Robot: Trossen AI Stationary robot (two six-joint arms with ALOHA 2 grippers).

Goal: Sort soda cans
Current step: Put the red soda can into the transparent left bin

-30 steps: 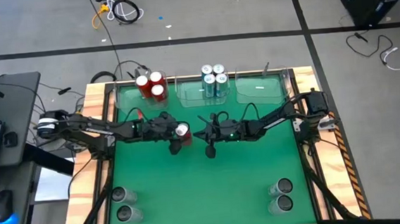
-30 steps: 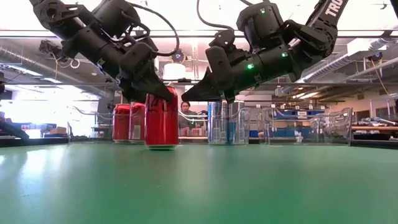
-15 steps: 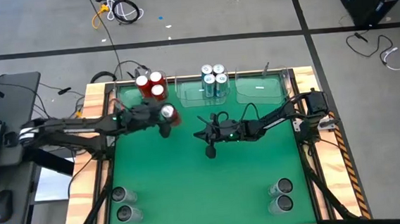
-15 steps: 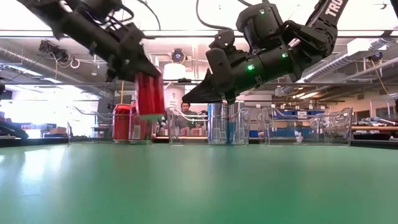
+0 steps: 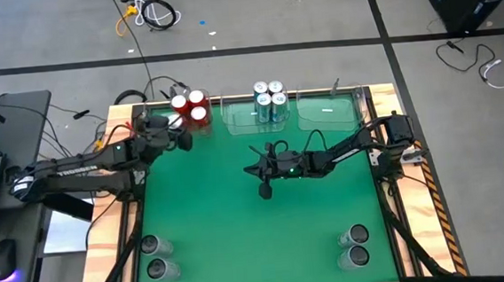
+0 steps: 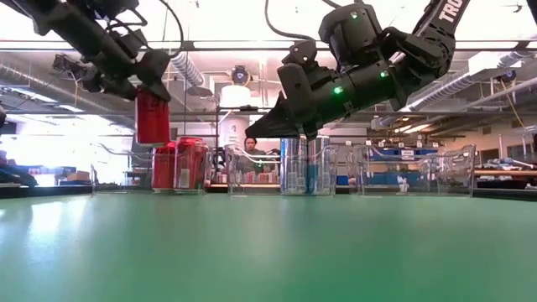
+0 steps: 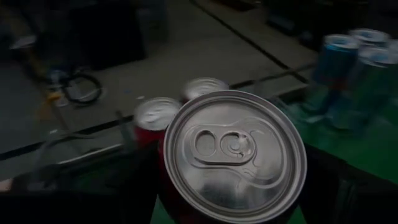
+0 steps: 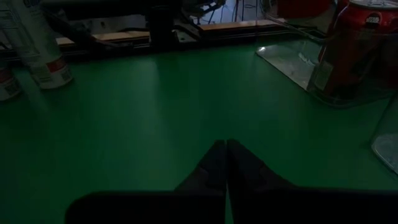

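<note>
The left gripper (image 6: 144,75) is clamped around a red can (image 6: 153,117), holding it upright in the air, above and just beside the left clear bin (image 5: 157,123) at the back of the green table (image 5: 258,221); seen through the left wrist camera, the can's silvery top (image 7: 235,155) fills the view between the dark fingers. Inside that left bin stand three red cans (image 5: 191,107), close together. The middle bin (image 5: 241,115), next along the back edge from the left bin, holds four light blue-and-white cans (image 5: 270,100), and the bin beyond it (image 5: 328,111) holds no cans that can be seen. The right gripper (image 5: 265,191) hangs over the table's middle, in front of the middle bin, its fingers (image 8: 225,163) pressed together on nothing. Far from the left bin, at the table's front edge, two grey cans (image 5: 157,257) stand at the corner on the left arm's side and two more (image 5: 354,245) at the opposite front corner
</note>
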